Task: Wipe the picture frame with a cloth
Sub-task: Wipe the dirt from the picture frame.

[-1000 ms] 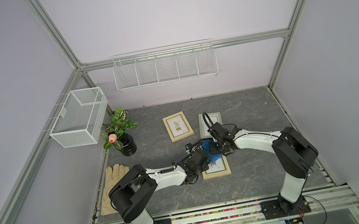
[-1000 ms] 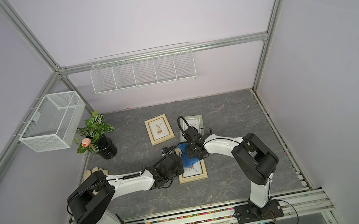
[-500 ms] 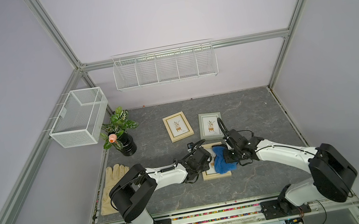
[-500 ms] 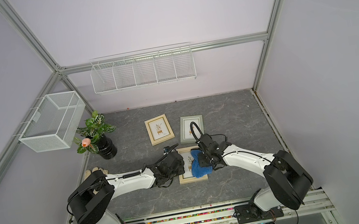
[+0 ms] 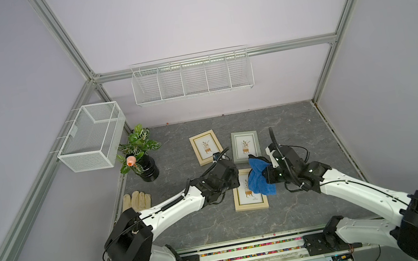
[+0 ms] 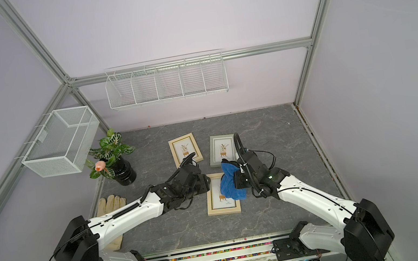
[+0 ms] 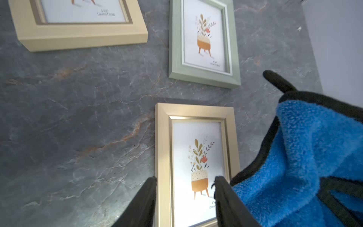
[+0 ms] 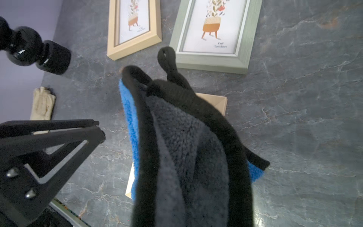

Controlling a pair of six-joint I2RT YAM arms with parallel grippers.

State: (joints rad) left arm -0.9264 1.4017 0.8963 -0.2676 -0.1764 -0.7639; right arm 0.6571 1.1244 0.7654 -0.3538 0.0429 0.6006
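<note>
Grey marbled surface (image 5: 287, 130), lilac walls (image 5: 183, 13). Right jaws pinch cloth (image 5: 258, 183) over upper right of picture frame (image 5: 250, 202), centre of view; left jaws spread at its left edge.

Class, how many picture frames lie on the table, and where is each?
3. A light wooden frame lies at the back, a grey-green frame beside it, and a gold frame nearer the front, partly hidden by the blue cloth. None seems fully hidden.

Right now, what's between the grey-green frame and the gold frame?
Bare tabletop only separates grey-green frame from gold frame, clearest in the left wrist view.
</note>
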